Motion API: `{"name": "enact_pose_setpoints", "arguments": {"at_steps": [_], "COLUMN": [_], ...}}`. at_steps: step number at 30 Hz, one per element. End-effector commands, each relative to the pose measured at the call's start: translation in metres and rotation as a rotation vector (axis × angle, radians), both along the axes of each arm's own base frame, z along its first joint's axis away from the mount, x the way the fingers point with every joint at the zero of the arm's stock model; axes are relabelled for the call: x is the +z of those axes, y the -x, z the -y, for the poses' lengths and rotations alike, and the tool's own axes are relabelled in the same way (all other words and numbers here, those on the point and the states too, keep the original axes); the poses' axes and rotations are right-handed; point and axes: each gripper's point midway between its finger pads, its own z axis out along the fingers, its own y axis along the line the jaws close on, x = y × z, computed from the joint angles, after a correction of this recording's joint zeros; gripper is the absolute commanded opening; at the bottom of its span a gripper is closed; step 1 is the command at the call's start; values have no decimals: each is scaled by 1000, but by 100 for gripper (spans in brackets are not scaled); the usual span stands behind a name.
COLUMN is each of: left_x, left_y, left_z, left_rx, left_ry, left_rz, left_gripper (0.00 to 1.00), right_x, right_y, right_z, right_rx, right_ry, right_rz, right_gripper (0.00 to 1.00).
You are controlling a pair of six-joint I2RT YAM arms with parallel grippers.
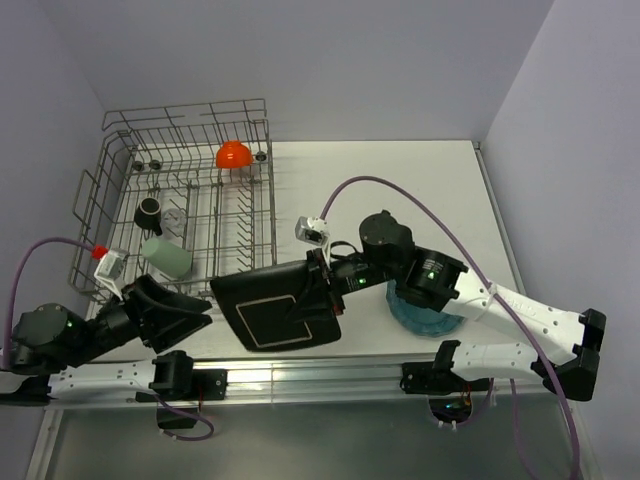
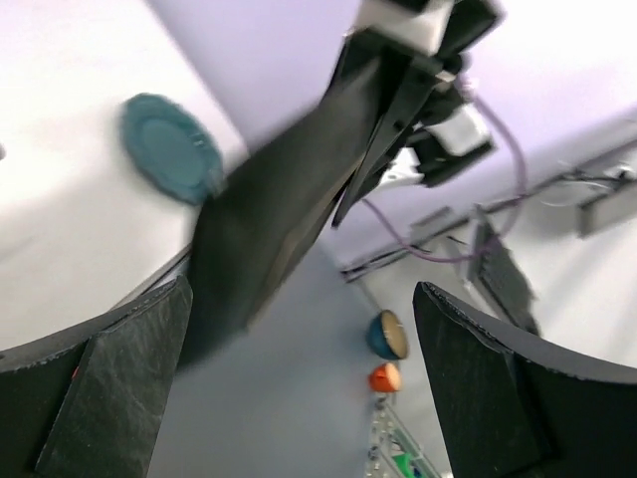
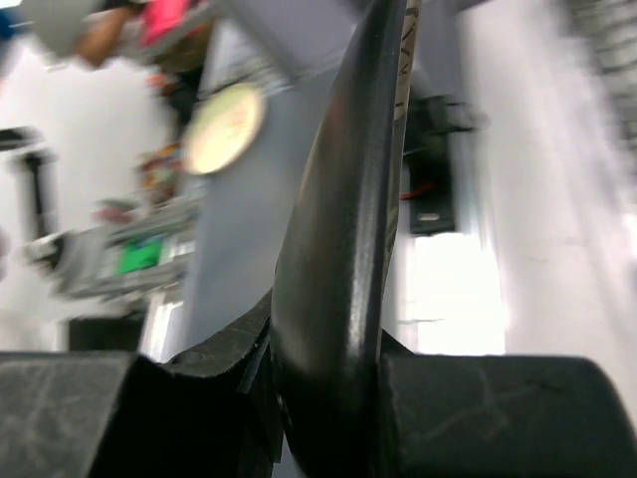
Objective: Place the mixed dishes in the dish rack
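My right gripper [image 1: 326, 277] is shut on the edge of the black square plate [image 1: 283, 307] and holds it tilted above the table's front edge. In the right wrist view the plate's rim [image 3: 348, 219] stands clamped between the fingers. My left gripper [image 1: 195, 308] is open and empty just left of the plate; the left wrist view shows the plate [image 2: 289, 199] ahead of its fingers [image 2: 129, 378]. The dish rack [image 1: 110, 180] holds the orange bowl [image 1: 232, 154], dark mug [image 1: 148, 210], clear glass [image 1: 175, 220] and pale green cup [image 1: 167, 256]. The teal plate [image 1: 425, 312] lies under my right arm.
The rack fills the back left of the white table [image 1: 400, 190]. A metal rail [image 1: 300, 375] runs along the table's near edge. The teal plate also shows in the left wrist view [image 2: 169, 147]. Lilac walls close in the back and sides.
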Motion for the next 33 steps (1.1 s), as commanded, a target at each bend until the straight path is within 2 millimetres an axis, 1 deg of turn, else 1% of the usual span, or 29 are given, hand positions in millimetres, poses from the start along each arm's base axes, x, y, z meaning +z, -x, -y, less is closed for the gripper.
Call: {"name": "enact_pose_setpoints", "arguments": {"at_steps": [1,2,3,4,5,6,7,8,9,10,11,12,13,14,15,16,17,18,19,20,21,22,23,24,25,26,28,29,33], "left_x": [-18,-15,-21,-21,-13,-17,-10,-11,-6,-3,-1,3,5,6,9,10,13,16,18,22,23,24,22,20,20,15,11,9,6], "left_y": [-23,-27,-31,-35,-43,-47,-50,-57,-60,-64,-67,-75,-80,-83,-88,-90,-91,-92,-92,-91,-91,-92,-92,-93,-93,-95,-96,-97,-98], "left_z": [9,3,11,12,9,14,13,17,19,20,21,17,15,12,7,9,4,4,7,3,2,0,-1,-3,-5,-8,-8,-9,-1], "left_rx": [142,168,194,219,264,288,306,348,362,382,400,457,490,514,552,564,573,575,573,570,567,571,575,583,588,603,607,615,615], "left_ry": [-196,-198,-269,-301,-314,-376,-386,-427,-426,-434,-456,-461,-461,-465,-459,-452,-428,-408,-389,-357,-347,-342,-351,-362,-364,-400,-424,-436,-429], "left_rz": [-50,-48,-42,-37,-19,-5,14,40,55,76,109,126,135,149,159,181,190,199,221,224,232,236,240,238,229,231,233,240,265], "left_gripper": [99,99,99,99,99,99,99,99,99,99,99,99,99,99,99,99,99,99,99,99,99,99,99,99,99,99,99,99,99], "right_x": [56,54,66,71,74,88,86,102,108,102,105,123,111,124,126,110,121,121,103,114,114,90,103,101,81,94,72,79,69], "right_y": [-56,-64,-71,-85,-97,-106,-126,-140,-149,-164,-177,-183,-199,-209,-218,-235,-246,-249,-263,-268,-276,-289,-293,-296,-303,-306,-317,-318,-327], "right_z": [1,1,3,7,7,10,9,12,12,4,3,2,-9,-11,-14,-27,-29,-36,-49,-53,-56,-70,-72,-76,-87,-88,-96,-96,-101], "right_rx": [-209,-230,-251,-290,-314,-346,-389,-442,-455,-456,-470,-471,-463,-470,-473,-458,-456,-419,-384,-373,-362,-317,-302,-279,-232,-215,-184,-180,-138], "right_ry": [-109,-101,-120,-120,-116,-134,-110,-117,-120,-96,-93,-119,-86,-103,-101,-70,-87,-97,-75,-104,-105,-77,-89,-88,-70,-96,-61,-73,-116], "right_rz": [255,269,302,325,365,404,420,469,494,498,531,582,580,631,651,645,703,721,736,763,772,743,790,804,793,865,855,880,845], "right_gripper": [0,0,0,0,0,0,0,0,0,0,0,0,0,0,0,0,0,0,0,0,0,0,0,0,0,0,0,0,0]}}
